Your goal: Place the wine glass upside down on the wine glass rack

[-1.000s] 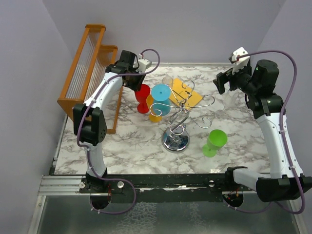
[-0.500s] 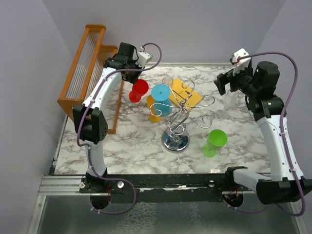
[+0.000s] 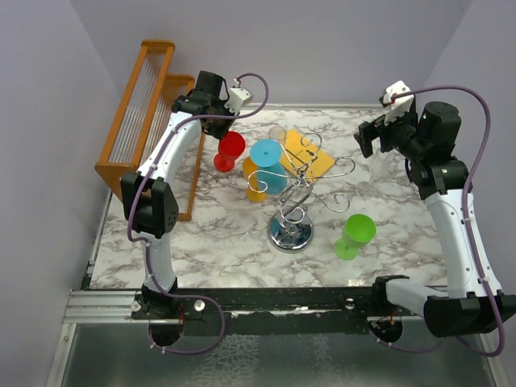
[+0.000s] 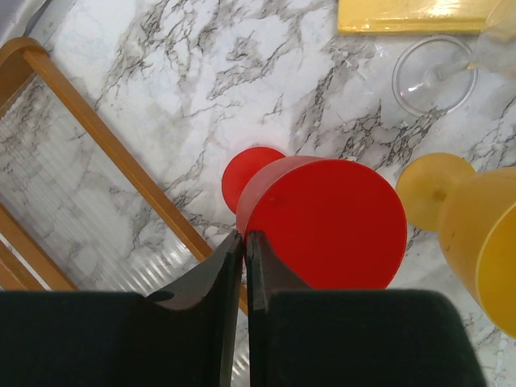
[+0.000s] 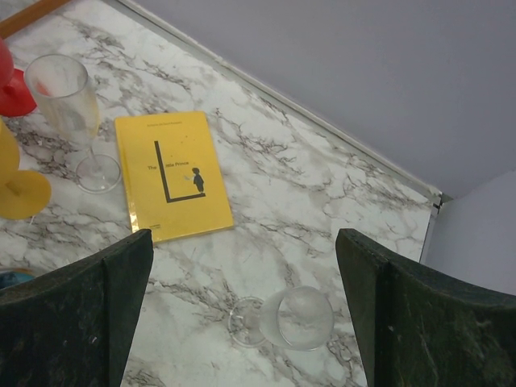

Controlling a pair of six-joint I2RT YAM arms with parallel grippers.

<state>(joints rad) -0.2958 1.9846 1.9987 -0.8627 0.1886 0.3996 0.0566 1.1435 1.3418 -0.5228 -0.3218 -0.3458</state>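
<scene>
A: Red wine glass (image 4: 322,222), position?
B: Far left part of the marble table (image 3: 218,234), tilted. The left gripper (image 4: 243,235) is clamped on its rim, fingers all but meeting on the bowl's wall. Cannot tell whether its foot is off the tabletop.
A: Chrome wire rack (image 3: 292,205)?
B: Mid-table, well apart from the red glass, to its right and nearer the arm bases. 1 cyan glass (image 3: 266,155) is at the rack's left loops, foot disc uppermost. 1 yellow glass (image 3: 256,189) is just beside it.
A: Right gripper (image 3: 369,141)?
B: Jaws spread wide, nothing between them, hanging over the far right of the table. 1 clear glass stands upright below it.
A: Anything else?
B: Yellow book (image 5: 172,173) lying flat behind the rack, with 1 upright clear glass (image 5: 64,97) near its edge. Green glass (image 3: 355,234) upright, right of the rack. Orange slatted wooden rack (image 3: 141,121) along the left edge.
</scene>
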